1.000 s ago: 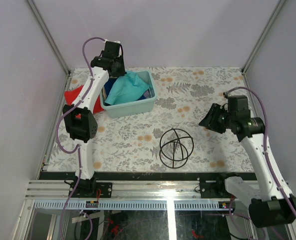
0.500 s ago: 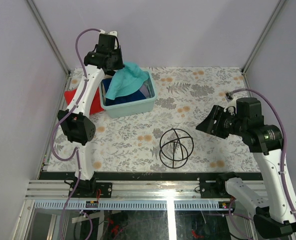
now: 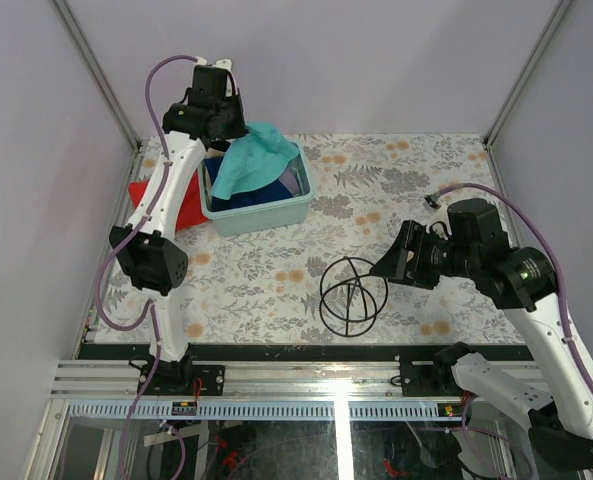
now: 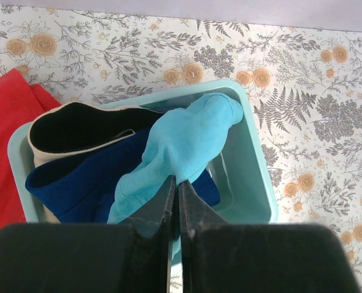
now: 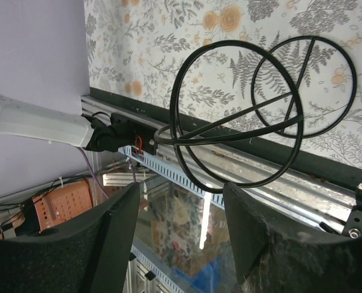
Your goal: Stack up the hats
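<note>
Teal hat (image 4: 187,140) hangs from my left claw (image 4: 176,183), which is pinched tight on its fabric over the bin (image 4: 248,183). I should raise it straight until the brim clears the bin's rim, so it does not drag out the dark blue hat (image 4: 83,183) lying in the bin. My right claw (image 5: 179,186) is spread, well apart from the bin.

I see bright, even light and soft shadows on the table (image 3: 416,190); glare streaks the near rail (image 3: 341,378), and my wrist views blur the fingers (image 5: 107,244).
</note>
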